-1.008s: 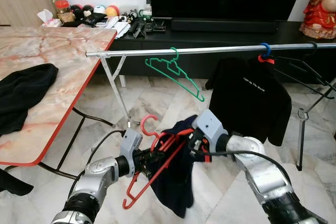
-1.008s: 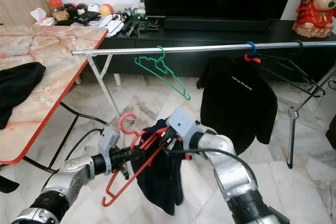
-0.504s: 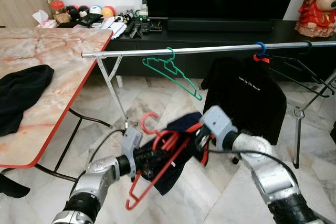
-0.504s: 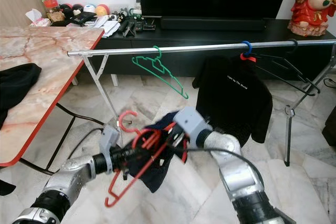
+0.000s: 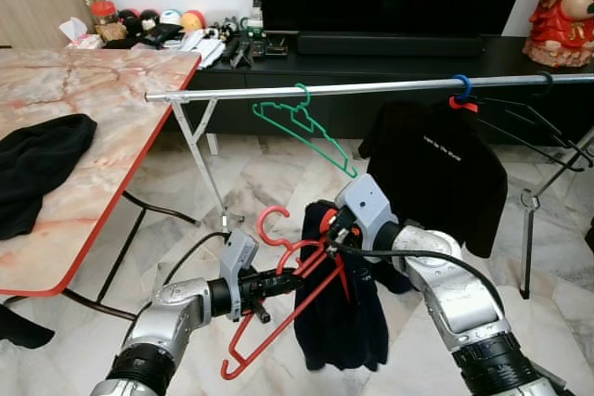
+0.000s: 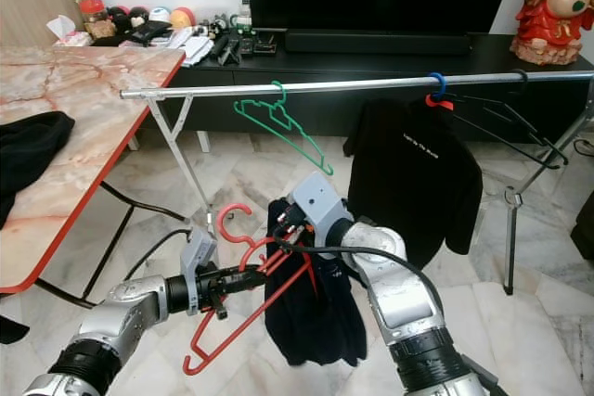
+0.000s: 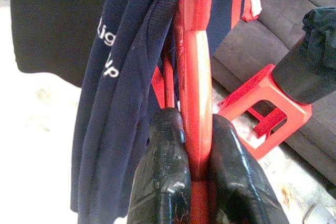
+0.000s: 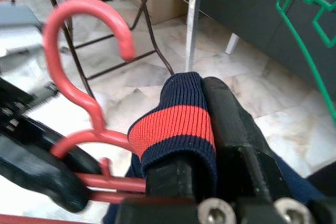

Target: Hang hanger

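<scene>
Looking from the head views, a red hanger (image 5: 283, 289) is held low in front of the rail (image 5: 371, 88), tilted, by the left gripper (image 5: 278, 283), while a navy garment (image 5: 343, 312) draped on it is pinched by the right gripper (image 5: 332, 229). From the left wrist, both fingers (image 7: 163, 177) are seen closed tight on the hanger's bar. From the right wrist, the fingers (image 8: 231, 124) are seen clamped on the garment's striped collar (image 8: 173, 129), the hook (image 8: 79, 35) just beside. Dressing looks unfinished; lifting the hook onto the rail is left
</scene>
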Motion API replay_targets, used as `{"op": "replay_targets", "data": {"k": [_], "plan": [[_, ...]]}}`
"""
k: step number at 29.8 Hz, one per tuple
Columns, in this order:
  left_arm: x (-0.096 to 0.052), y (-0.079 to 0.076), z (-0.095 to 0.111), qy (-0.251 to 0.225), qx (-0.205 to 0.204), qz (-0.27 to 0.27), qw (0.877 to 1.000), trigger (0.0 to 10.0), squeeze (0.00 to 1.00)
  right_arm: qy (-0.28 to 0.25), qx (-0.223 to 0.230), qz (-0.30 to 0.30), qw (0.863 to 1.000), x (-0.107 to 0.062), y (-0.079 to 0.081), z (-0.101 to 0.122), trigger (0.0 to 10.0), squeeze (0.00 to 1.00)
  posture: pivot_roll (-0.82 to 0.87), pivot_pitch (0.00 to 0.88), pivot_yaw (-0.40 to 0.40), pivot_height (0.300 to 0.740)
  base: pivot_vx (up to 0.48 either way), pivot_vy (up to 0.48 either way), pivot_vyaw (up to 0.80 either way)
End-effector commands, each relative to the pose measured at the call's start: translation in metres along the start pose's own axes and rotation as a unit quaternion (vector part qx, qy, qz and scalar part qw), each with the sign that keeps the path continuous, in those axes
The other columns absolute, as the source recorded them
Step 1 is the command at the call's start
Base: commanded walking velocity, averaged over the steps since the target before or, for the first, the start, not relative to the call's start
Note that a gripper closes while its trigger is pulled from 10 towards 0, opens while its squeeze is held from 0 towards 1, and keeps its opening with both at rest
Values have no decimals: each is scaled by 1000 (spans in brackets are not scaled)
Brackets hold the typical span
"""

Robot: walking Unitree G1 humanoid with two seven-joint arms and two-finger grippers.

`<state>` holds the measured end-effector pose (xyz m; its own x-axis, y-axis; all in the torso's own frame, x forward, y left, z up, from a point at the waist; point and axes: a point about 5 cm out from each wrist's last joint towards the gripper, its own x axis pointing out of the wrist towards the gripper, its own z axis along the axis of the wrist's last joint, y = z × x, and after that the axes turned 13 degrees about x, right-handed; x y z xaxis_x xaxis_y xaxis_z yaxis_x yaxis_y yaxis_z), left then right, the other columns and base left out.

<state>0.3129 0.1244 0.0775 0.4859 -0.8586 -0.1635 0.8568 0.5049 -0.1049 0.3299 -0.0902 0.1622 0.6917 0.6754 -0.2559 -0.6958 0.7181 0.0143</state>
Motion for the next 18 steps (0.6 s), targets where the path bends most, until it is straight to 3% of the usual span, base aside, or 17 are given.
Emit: {"op": "replay_targets", "data": {"k": [1,8,18], "plan": [[4,2,12,-20,13,5,1000,10000,0,-30,12,15,999,0,8,14,10000,0,-46,45,10,740,0,0,0],[7,13,22,-54,30,78,995,10000,0,-6,33,12,999,-4,17,8,10000,0,-54,52,6,740,0,0,0],[9,14,27,-65,26,76,995,10000,0,3,30,10,1000,-6,20,5,10000,0,-56,51,5,740,0,0,0]]}}
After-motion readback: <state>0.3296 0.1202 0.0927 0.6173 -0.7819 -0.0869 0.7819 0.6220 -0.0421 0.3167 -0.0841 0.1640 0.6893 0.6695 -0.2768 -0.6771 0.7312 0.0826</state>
